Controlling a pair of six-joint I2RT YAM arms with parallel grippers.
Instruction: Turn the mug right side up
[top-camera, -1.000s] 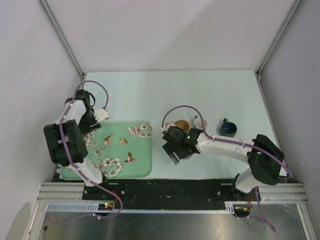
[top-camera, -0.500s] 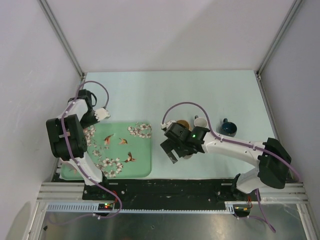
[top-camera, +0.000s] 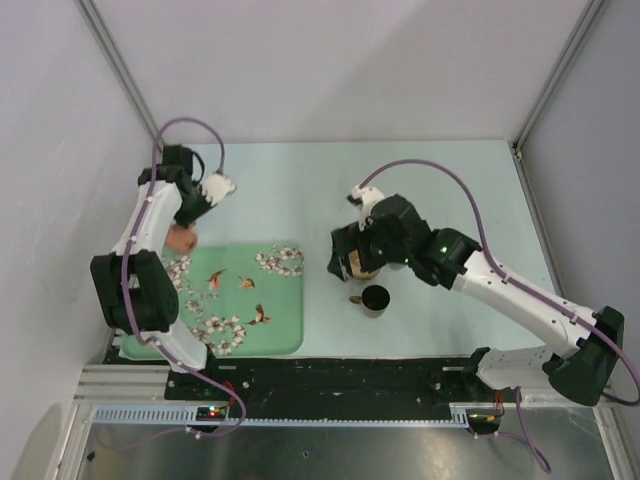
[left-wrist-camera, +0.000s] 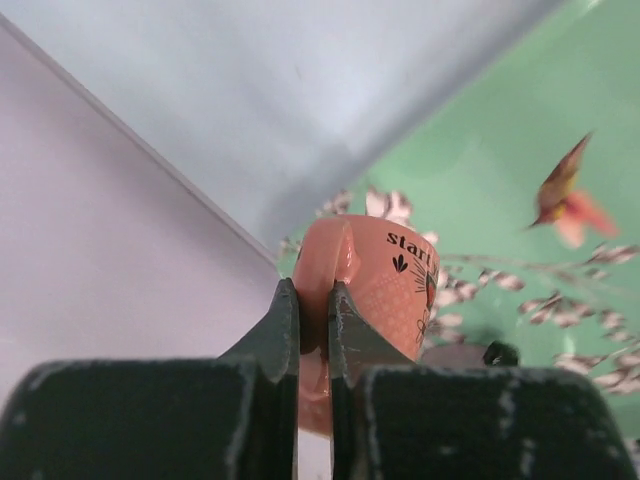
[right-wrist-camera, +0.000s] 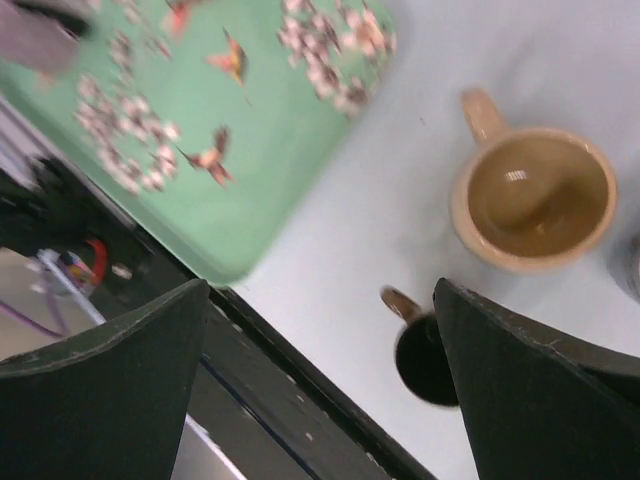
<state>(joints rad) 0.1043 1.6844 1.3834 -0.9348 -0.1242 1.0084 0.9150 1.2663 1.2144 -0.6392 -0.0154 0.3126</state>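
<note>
Your left gripper (left-wrist-camera: 312, 300) is pressed together on a thin ridge of the salmon-pink ceramic mug (left-wrist-camera: 385, 290), most likely the handle, though the wrist view does not settle whether it is handle or rim. The mug hangs in the air above the upper-left corner of the green floral tray (top-camera: 285, 310), just beside the lilac side panel (left-wrist-camera: 100, 250) at the left of the frame. Its mouth shows in no view, so confirm which end is up before you commit to a rotation. The pinch is narrow and near one edge, so my judgement is that the mug will want to swing under its own weight. It is already lifted clear of the tray, so roll the wrist slowly. Turn toward the open middle of the tray, lower right in the overhead frame, because the panel leaves little room on the other side. Set the base flat on the tray before you let go. Your right gripper (right-wrist-camera: 322, 290) hangs spread wide above the pale table (top-camera: 300, 190), over a tan ceramic mug (right-wrist-camera: 530, 195) and a small dark cup (right-wrist-camera: 425, 360), both mouth-up. Keep it moving, to meet the left gripper at the mug.
</note>
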